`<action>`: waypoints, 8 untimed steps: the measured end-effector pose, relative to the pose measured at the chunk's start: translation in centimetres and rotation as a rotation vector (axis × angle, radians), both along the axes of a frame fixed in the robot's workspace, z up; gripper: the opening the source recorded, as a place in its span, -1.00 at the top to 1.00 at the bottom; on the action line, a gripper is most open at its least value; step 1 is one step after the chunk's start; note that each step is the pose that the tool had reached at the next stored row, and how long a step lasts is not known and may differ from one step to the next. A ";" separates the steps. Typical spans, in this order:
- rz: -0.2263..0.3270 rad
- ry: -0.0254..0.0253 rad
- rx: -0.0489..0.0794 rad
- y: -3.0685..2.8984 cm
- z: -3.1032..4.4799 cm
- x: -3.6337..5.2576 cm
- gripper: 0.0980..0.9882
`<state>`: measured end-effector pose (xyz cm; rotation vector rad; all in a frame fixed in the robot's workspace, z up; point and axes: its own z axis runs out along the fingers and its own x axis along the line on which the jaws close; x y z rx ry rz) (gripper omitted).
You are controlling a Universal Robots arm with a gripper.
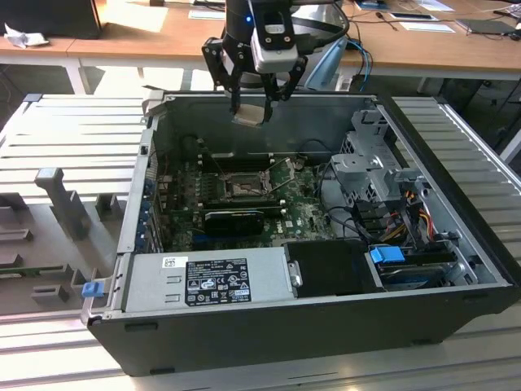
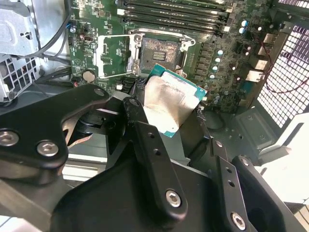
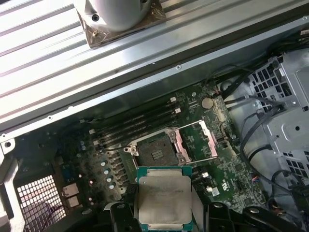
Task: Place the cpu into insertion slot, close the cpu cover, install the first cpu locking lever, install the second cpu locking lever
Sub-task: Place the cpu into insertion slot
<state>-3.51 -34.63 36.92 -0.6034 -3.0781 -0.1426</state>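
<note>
Noted pincer (image 3: 164, 213) clamped on the cpu (image 3: 163, 198), fingers (image 3: 120, 216) against two opposite edges, chip carried flat with metal top up. Saw a pale grey smear across that top in the second wrist view. Found chip hanging clear of the board, touching nothing else.

Found the insertion slot (image 3: 153, 152) bare beyond the chip, the cpu cover (image 3: 195, 142) swung open just beside it. Judged step one in hand: cpu in transit to slot, nothing seated, cover not yet closed. Judged that seating calls for squaring chip to socket rim and a level, gentle descent.

Read height from the exterior view: pincer at 12 o'clock, near rim level of the computer case (image 1: 244, 326), slot toward 6 o'clock of it, well below. Read chip-to-socket line-up from the first wrist view instead.
</note>
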 end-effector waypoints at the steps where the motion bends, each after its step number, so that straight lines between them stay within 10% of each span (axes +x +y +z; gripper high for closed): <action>1: -0.005 0.0000 0.000 0.00 0.00 0.00 0.02; 8: -0.042 0.0000 0.000 0.00 -0.24 0.00 0.02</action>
